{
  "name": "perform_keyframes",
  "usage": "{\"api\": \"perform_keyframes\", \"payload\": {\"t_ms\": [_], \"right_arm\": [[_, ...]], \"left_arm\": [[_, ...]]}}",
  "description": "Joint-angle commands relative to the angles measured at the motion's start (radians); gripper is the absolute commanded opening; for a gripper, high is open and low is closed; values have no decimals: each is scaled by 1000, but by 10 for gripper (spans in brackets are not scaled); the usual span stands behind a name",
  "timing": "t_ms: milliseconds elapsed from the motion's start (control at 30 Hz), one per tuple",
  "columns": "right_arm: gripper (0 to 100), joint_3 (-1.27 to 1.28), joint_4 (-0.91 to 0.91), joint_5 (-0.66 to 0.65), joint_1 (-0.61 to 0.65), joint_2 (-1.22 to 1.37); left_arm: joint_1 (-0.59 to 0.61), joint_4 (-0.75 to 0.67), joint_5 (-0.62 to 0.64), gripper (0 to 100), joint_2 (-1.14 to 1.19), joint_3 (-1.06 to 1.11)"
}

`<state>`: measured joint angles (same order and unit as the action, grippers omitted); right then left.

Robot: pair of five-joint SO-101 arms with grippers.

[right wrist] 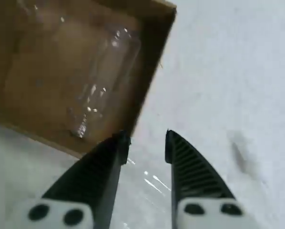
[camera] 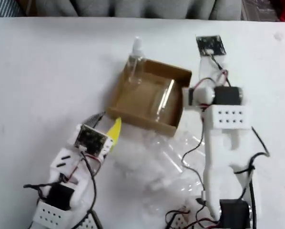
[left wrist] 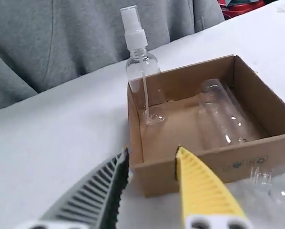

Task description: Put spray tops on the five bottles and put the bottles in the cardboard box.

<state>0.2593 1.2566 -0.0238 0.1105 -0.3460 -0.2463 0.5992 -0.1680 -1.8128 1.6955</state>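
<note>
The cardboard box (camera: 115, 101) sits mid-table. A clear bottle with a white spray top (camera: 135, 62) (left wrist: 141, 71) stands upright in its far left corner. Along the box's right side lies a second clear bottle (camera: 164, 98) (left wrist: 221, 114) (right wrist: 102, 81). My left gripper (camera: 109, 119) (left wrist: 153, 155), one finger grey and one yellow, is open just before the box's (left wrist: 199, 164) near left corner, holding nothing. My right gripper (right wrist: 147, 140), black-fingered, is open and empty above the table just outside the box's (right wrist: 154, 62) right wall.
A crumpled clear plastic bag (camera: 152, 164) with loose clear bottles (left wrist: 264, 179) lies in front of the box, between the two arms. The right arm's white body (camera: 223, 129) rises beside the box's right side. Bare white table spreads to the far left.
</note>
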Motion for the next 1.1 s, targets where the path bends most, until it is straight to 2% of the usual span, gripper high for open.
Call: {"api": "perform_keyframes", "payload": {"t_ms": [0,233,367,600,833,967,1067], "right_arm": [[88,-18,-117,149,81,2],[88,186,-469,258,202,4],[89,278,-590,341,208,4],[191,293,-613,361,203,62],[166,186,-638,361,194,285],[166,143,-633,457,193,361],[167,101,-593,465,194,407]], "left_arm": [[25,-32,-5,151,-16,-3],[25,-32,-3,151,-16,-3],[25,-32,-3,151,-16,-3],[24,-32,-8,151,-16,-3],[25,-29,-11,151,-16,-3],[25,-28,-11,151,-16,-3],[25,-28,-11,151,-16,-3]]}}
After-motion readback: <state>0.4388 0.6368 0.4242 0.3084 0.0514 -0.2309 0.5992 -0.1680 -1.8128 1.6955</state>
